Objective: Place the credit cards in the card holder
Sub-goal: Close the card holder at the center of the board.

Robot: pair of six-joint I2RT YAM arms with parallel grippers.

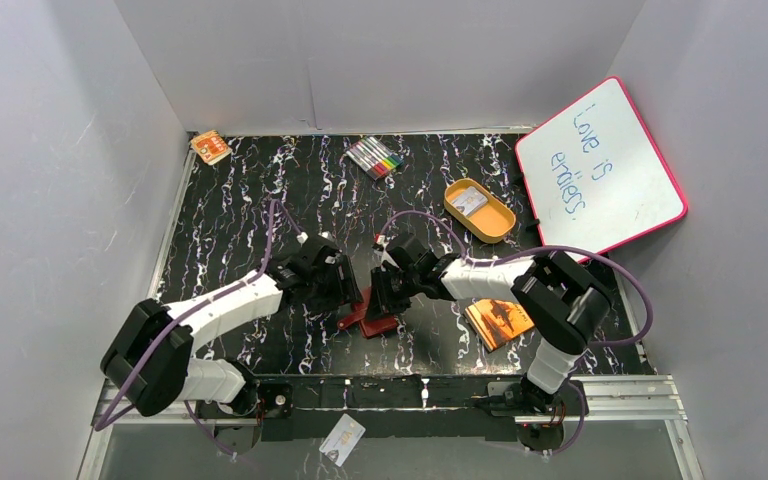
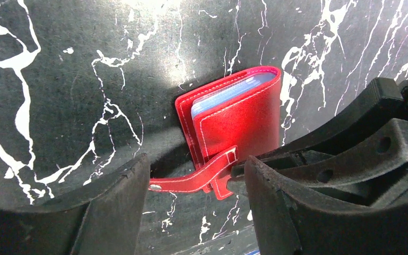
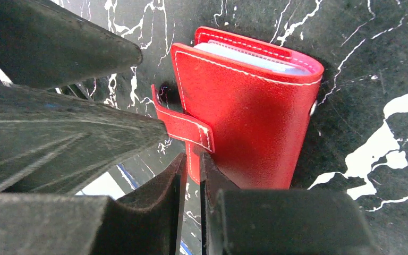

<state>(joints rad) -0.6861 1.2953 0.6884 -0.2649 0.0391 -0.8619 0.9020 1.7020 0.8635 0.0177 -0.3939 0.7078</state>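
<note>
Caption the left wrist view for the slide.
Open left end effector framing the folded card holder, clear plastic sleeves inside.

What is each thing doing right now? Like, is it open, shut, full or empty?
card holder, folded over, snap tab undone, clear plastic sleeves inside.
left gripper, open, holding nothing.
right gripper, pinched shut on the card holder's edge.
orange tray, has a card in it.
loose card, lying flat outside the holder.
whiteboard, written on, propped at a tilt.
</note>
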